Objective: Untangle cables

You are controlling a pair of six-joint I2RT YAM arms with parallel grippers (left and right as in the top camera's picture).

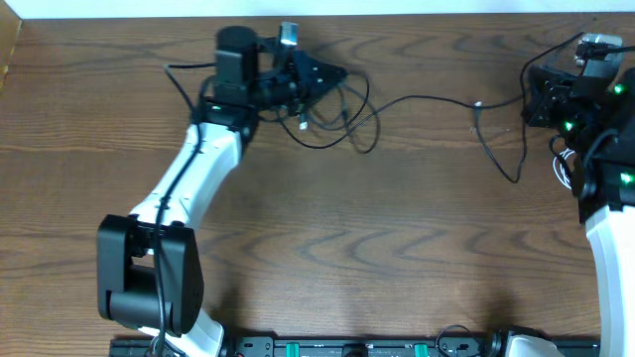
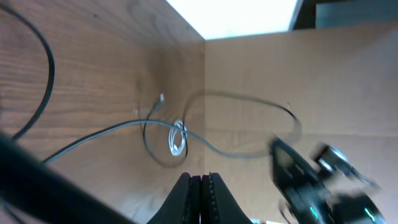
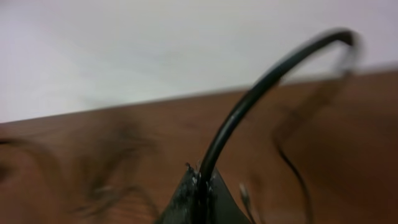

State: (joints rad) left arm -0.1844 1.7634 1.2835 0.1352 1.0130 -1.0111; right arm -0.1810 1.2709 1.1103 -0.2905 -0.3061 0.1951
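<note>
A tangle of thin black cables (image 1: pixel 332 114) lies at the back of the wooden table (image 1: pixel 397 248), right under my left gripper (image 1: pixel 339 74). In the left wrist view that gripper (image 2: pixel 201 180) is shut, and no cord shows between its pads. A grey-black cable (image 2: pixel 112 129) and a small coiled white cord (image 2: pixel 178 138) lie on the wood beyond it. One long black cable (image 1: pixel 437 98) runs right from the tangle, dips to a loop (image 1: pixel 514 177) and rises to my right gripper (image 1: pixel 531 97). The right gripper (image 3: pixel 200 180) is shut on a black cable (image 3: pixel 249 93) that arches up and to the right.
A white wall (image 2: pixel 298 81) stands behind the table. The right arm (image 1: pixel 605 149) fills the right edge with its own thicker wires. The left arm's base (image 1: pixel 149 278) sits front left. A black rail (image 1: pixel 347 347) runs along the front edge.
</note>
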